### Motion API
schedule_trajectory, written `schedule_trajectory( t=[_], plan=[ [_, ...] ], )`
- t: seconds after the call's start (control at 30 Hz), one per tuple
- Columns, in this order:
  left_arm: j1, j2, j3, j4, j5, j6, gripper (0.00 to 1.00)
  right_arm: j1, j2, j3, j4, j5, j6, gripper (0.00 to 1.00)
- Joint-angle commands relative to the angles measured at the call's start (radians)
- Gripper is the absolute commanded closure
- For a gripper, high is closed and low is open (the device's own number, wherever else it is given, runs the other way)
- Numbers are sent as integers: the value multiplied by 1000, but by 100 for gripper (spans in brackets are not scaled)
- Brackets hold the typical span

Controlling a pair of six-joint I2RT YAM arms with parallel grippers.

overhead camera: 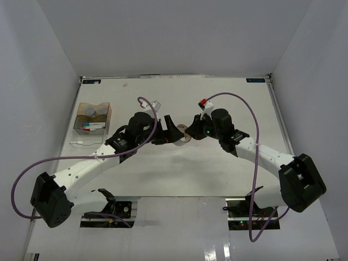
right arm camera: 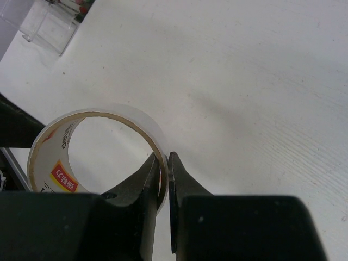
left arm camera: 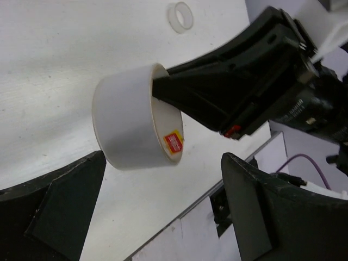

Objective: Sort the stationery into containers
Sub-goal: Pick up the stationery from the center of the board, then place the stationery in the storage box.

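The large tape roll [right arm camera: 54,142], white with a cardboard core and a red-yellow label, hangs above the table. My right gripper [right arm camera: 166,163] is shut on its wall, one finger inside the ring and one outside. The left wrist view shows the same roll [left arm camera: 128,122] just beyond my left gripper [left arm camera: 163,209]. That gripper's fingers stand wide open on either side below the roll, apart from it. From above, both grippers meet mid-table at the roll [overhead camera: 184,136]. The amber container [overhead camera: 93,117] at the left holds two clear jars and some markers. A small tape roll [left arm camera: 180,17] lies flat on the table.
A clear plastic box stands on the table just in front of the container. White walls close in the table on the left, back and right. Purple cables loop from both arms over the table.
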Motion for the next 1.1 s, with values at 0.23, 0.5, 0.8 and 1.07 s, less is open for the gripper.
schedule_trajectory(
  t=[0.23, 0.5, 0.8, 1.07],
  plan=[
    [-31, 107, 117, -142, -263, -18, 2, 6, -72, -38, 82, -12, 5, 88],
    [-31, 155, 132, -114, -174, -44, 14, 6, -67, -52, 114, -26, 21, 87],
    [-31, 142, 98, -51, -106, -63, 29, 6, -78, -69, 134, -25, 25, 87],
    [-32, 130, 80, -42, -100, -75, 51, 6, -84, -73, 142, -19, 32, 85]
  ],
)
